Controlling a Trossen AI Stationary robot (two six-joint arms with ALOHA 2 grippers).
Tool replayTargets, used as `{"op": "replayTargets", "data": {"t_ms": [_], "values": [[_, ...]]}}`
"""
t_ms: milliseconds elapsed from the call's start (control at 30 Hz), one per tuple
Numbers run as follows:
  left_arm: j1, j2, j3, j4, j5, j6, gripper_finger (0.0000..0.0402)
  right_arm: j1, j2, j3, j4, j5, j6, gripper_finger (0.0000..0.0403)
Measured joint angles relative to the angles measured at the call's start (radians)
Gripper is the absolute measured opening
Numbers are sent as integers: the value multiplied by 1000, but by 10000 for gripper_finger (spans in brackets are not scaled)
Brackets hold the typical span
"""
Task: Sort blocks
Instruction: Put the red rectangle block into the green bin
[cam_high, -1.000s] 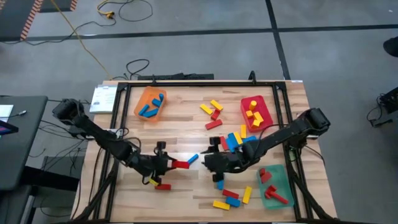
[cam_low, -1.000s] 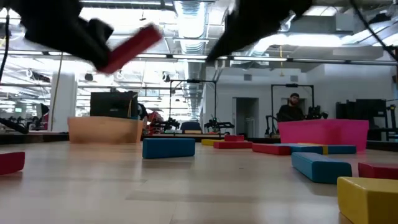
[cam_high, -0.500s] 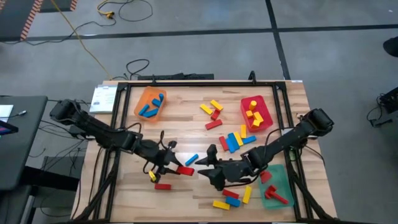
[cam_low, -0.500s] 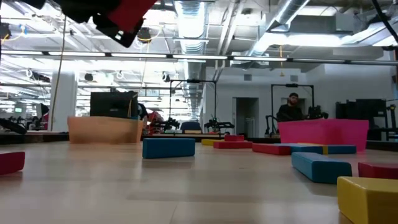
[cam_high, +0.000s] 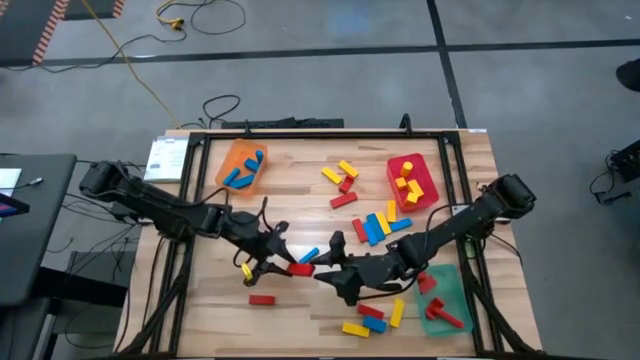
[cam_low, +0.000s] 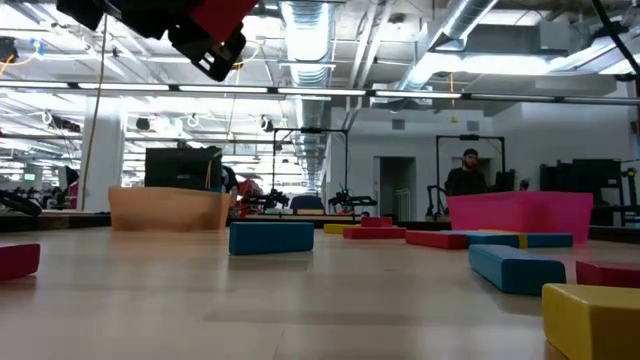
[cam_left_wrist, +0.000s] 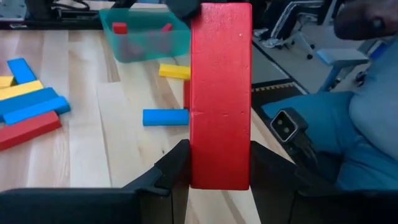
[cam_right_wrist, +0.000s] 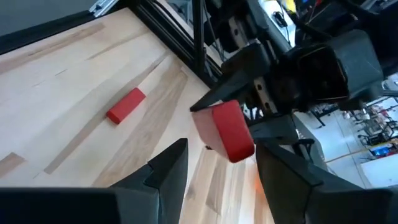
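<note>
Wooden tabletop (cam_high: 300, 210), mid-handoff: red block (cam_high: 299, 269) held up off the wood by left gripper (cam_high: 283, 266), pointing at right gripper (cam_high: 325, 273).

Block's long axis runs along the left fingers (cam_left_wrist: 171, 174) & straight toward the right gripper, whose fingers (cam_right_wrist: 168, 167) are spread w/ a gap between them; block's free end is already in that gap, not yet touching as far as visible. Left gripper clamped on block's near end; right is the receiving arm. Judgement: next move = right closes on free end, in line w/ the axis. Counts, approx: 3 trays (orange (cam_high: 241, 166) w/ blue blocks, red (cam_high: 413, 180) w/ yellow, green (cam_high: 442, 295) w/ red); loose blocks scattered on wood, roughly 15+, exact no. can't tell. Person (cam_low: 466, 172) far back in room.
</note>
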Motion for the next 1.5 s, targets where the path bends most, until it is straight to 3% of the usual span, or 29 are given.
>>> {"op": "replayTargets", "data": {"t_ms": [600,1033,1200,1500], "values": [[64,8,0,52,118,-57,127,-39,0,0,63,-115,-19,198],[79,8,0,73,145,-69,127,-52,0,0,68,-165,-30,113],[79,10,-2,109,165,-67,127,-51,-1,2,51,-203,-28,105],[79,10,-2,121,165,-66,144,-28,-2,2,32,-175,3,80]]}}
